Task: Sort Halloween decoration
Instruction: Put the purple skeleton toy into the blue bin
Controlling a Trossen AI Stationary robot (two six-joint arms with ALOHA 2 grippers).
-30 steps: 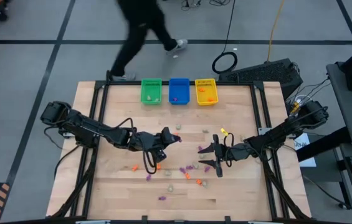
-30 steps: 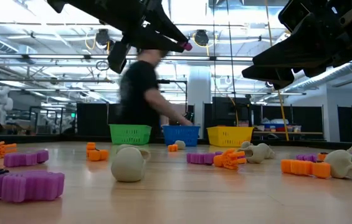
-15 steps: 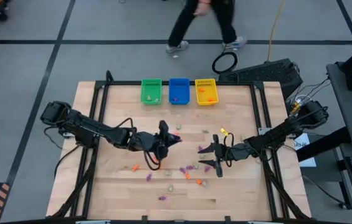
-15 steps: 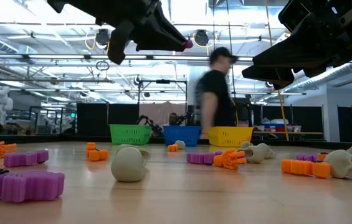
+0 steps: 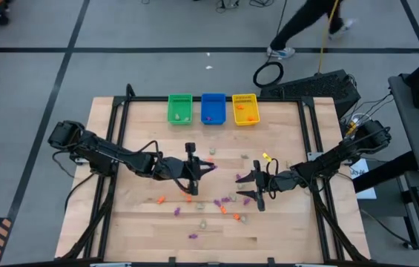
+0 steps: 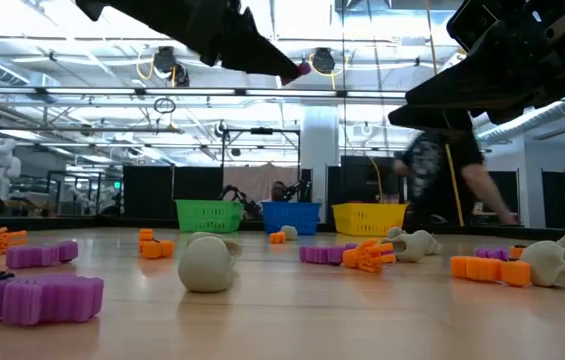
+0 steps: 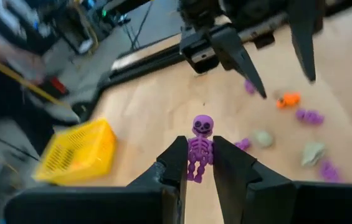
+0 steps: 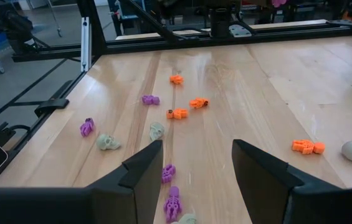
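Observation:
My left gripper (image 5: pixel 203 168) hovers above the table's middle, shut on a small purple skeleton (image 7: pixel 200 144), one of the Halloween decorations. It also shows at the top of the low view (image 6: pixel 297 72). My right gripper (image 5: pixel 249 188) hangs open to its right, above the table, with nothing between its fingers (image 8: pixel 197 168). Other orange, purple and pale decorations (image 5: pixel 224 208) lie scattered on the wood below and nearer the front edge. Orange and purple pieces and pale skulls (image 8: pixel 157 130) show in the right wrist view. My left gripper pinches the skeleton's ribs between its two fingers. The fingers come nearly level from the table's left, tipped slightly down. The skull sticks out past the fingertips, in line with the fingers. The figure is lifted clear of the table.
A green bin (image 5: pixel 180 109), a blue bin (image 5: pixel 213 108) and a yellow bin (image 5: pixel 245 109) stand side by side at the table's far edge. A person (image 5: pixel 305 26) walks on the floor beyond the table. A black frame (image 5: pixel 120 119) borders the tabletop.
My left gripper has rolled about its own pointing line while staying in place, and the purple skeleton has turned with it. The person behind the table has walked from the left toward the right.

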